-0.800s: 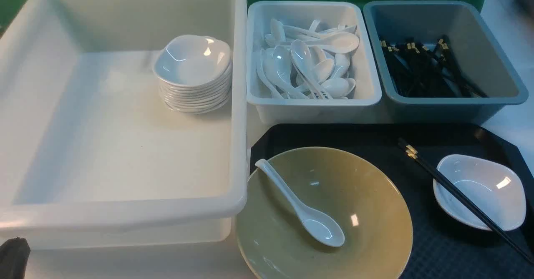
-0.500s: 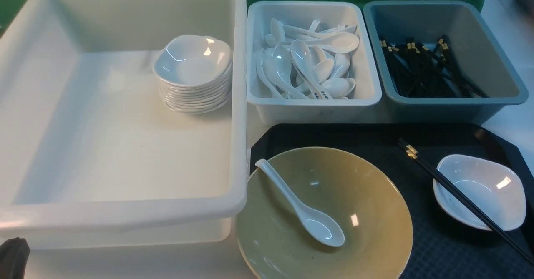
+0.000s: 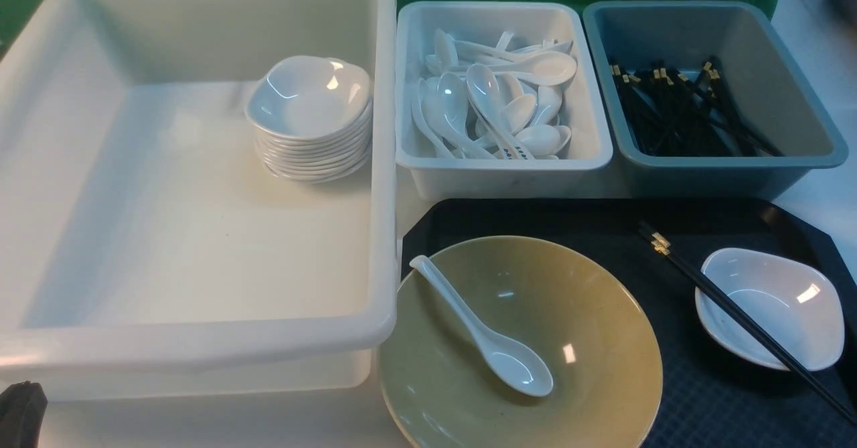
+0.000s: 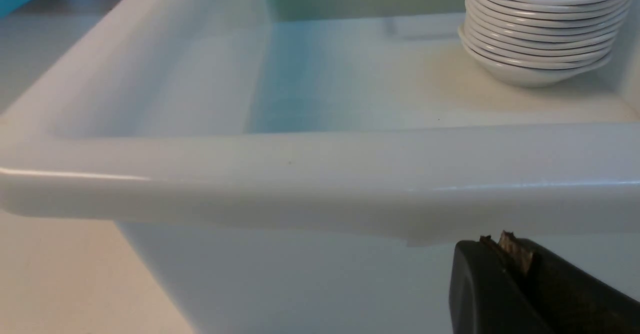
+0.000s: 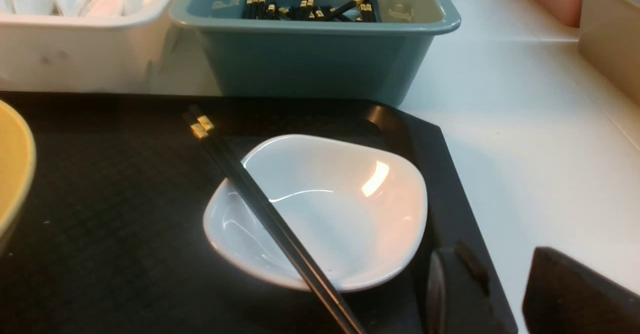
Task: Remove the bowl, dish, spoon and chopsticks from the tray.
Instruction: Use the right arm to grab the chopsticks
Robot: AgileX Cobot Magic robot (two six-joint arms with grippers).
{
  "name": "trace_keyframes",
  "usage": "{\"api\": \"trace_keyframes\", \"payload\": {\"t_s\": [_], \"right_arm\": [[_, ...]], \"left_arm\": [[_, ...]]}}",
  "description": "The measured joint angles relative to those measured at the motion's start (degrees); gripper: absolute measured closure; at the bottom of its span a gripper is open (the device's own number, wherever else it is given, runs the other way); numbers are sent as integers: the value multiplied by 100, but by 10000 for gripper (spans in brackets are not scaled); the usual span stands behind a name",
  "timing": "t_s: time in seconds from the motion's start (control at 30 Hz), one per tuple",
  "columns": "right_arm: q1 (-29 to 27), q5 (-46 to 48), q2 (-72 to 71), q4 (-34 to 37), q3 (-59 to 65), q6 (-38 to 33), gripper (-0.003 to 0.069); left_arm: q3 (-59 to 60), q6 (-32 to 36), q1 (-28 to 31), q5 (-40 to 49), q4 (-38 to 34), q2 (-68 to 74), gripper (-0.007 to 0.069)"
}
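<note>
**Right pincer [image 5: 500,279] spread and empty, just short of the dish [image 5: 350,214]**

The chopsticks [image 5: 260,204] lie across the dish's rim just ahead of this pincer, on the tray [image 5: 100,174]. The bowl [image 3: 576,314], with the spoon [image 3: 489,341] in it, sits farther to its left. The left pincer [image 4: 505,246] is pressed together beside the white tub [image 4: 300,174]. Lifting the dish first would likely tip the chopsticks off, and a low approach could snag the tray's rim.

Probably a canteen dish-return counter: spoon tub [image 3: 499,161], chopstick tub [image 3: 730,162], stacked white dishes [image 3: 311,100].
</note>
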Motion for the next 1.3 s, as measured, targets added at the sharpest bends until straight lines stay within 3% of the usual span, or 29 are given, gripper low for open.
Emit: {"api": "trace_keyframes", "payload": {"t_s": [1.3], "right_arm": [[0,-33,0,171,0,0,421]], "left_arm": [[0,-113,0,-37,83,0,635]]}}
